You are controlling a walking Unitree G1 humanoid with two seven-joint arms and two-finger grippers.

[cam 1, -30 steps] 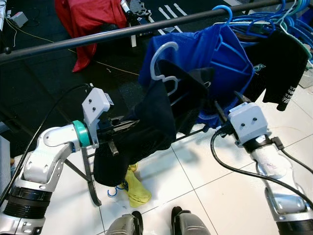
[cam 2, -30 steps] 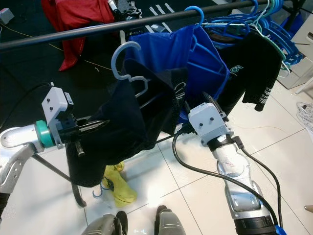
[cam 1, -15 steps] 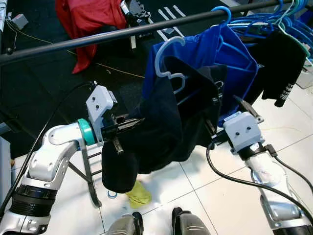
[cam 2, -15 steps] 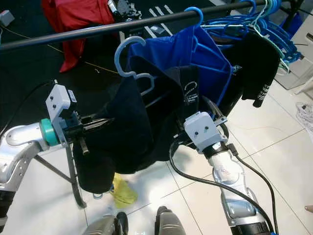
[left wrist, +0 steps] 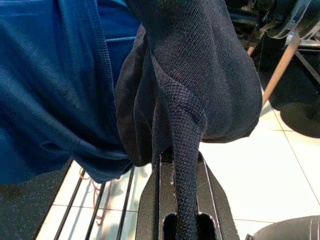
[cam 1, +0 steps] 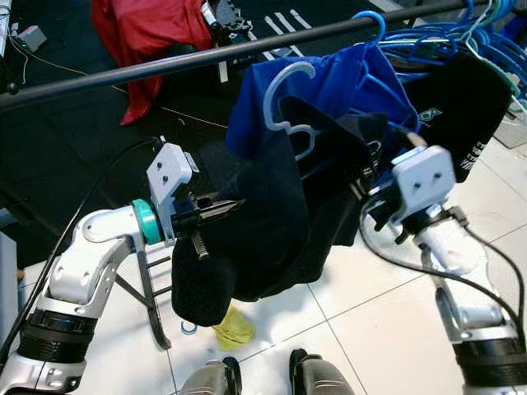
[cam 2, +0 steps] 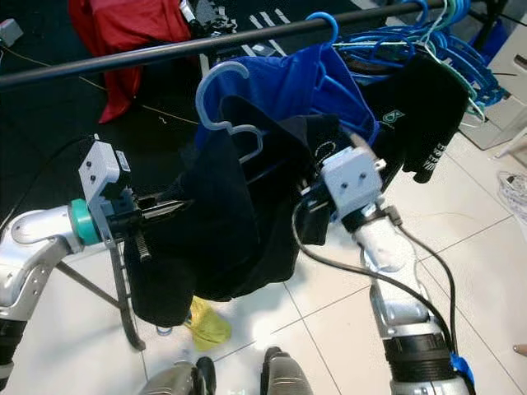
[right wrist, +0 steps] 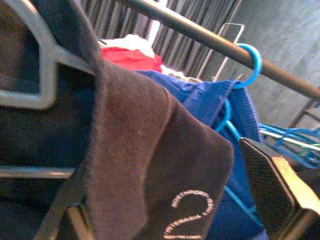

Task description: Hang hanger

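Note:
A pale blue hanger [cam 1: 284, 92] carrying a dark navy garment [cam 1: 263, 214] hangs in the air just below the black rail [cam 1: 165, 66], its hook off the rail. My left gripper [cam 1: 233, 204] is shut on a fold of the garment [left wrist: 180, 145] at its left side. On the garment's right shoulder my right gripper [cam 1: 368, 186] is open, its fingers [right wrist: 270, 185] partly buried in the cloth beside the hanger's arm [right wrist: 45, 95].
A blue shirt [cam 1: 346, 82] hangs on a blue hanger [cam 1: 370, 20] right behind. Several blue hangers [cam 1: 461, 41] and a black garment [cam 1: 465, 99] crowd the rail's right end. A red cloth [cam 1: 152, 29] lies behind; a yellow cloth [cam 1: 230, 325] lies by the rack's leg [cam 1: 152, 304].
My right gripper has risen. The hanger's hook sits higher than a second ago. The left gripper has barely moved in the last half second.

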